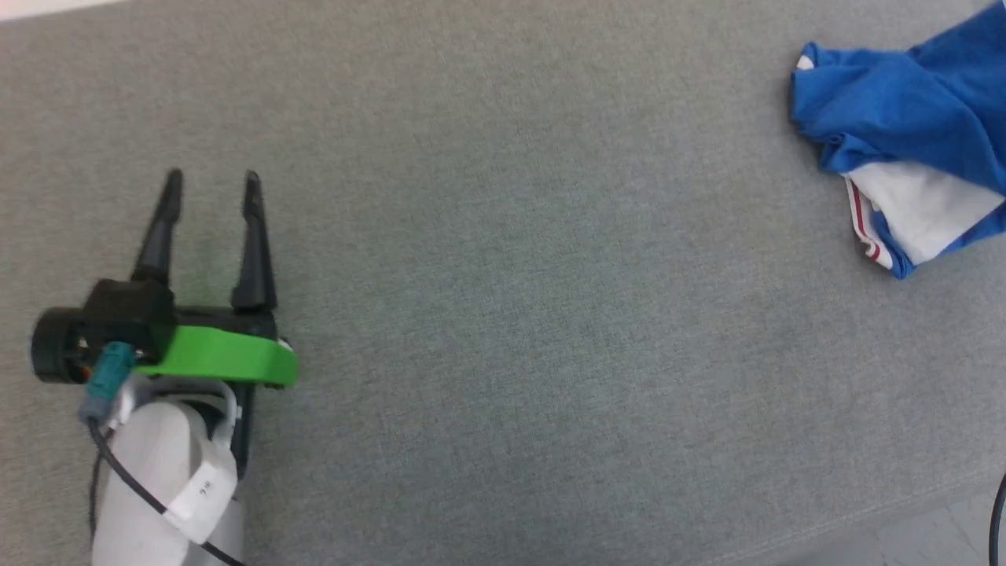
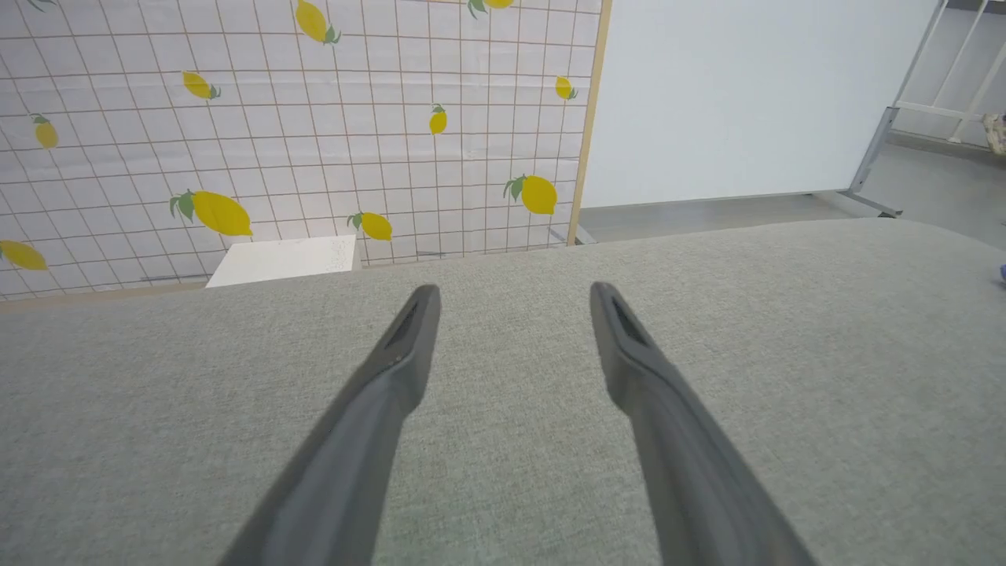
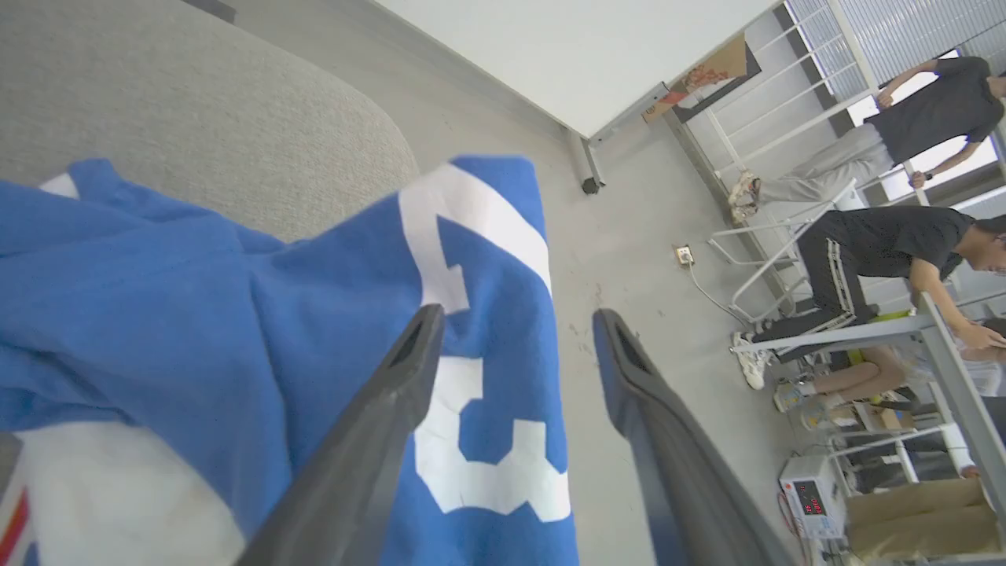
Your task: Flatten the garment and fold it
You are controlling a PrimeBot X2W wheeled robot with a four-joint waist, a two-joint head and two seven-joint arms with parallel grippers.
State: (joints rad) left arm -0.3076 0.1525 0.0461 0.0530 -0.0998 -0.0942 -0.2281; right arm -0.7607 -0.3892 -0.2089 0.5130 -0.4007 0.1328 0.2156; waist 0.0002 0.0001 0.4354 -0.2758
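Observation:
The garment [image 1: 888, 102], a bright blue T-shirt, lies crumpled at the far right of the grey table [image 1: 503, 314], with a white sleeve and red-striped trim [image 1: 863, 220] showing at its near side. In the right wrist view the garment [image 3: 157, 299] shows a white numeral [image 3: 471, 464], and one part reaches past the table's rounded edge. My right gripper [image 3: 516, 316] hovers open just over it, nothing between its fingers. Far from the shirt, my left gripper [image 1: 212, 178] stands open over bare table at the lower left, as the left wrist view confirms [image 2: 512, 291].
The table's front edge [image 1: 904, 519] runs along the lower right, with a dark cable [image 1: 996, 511] beside it. A lemon-patterned wall [image 2: 275, 134] and a white board [image 2: 747, 94] stand beyond the table. Several people [image 3: 888, 244] are by metal racks across the floor.

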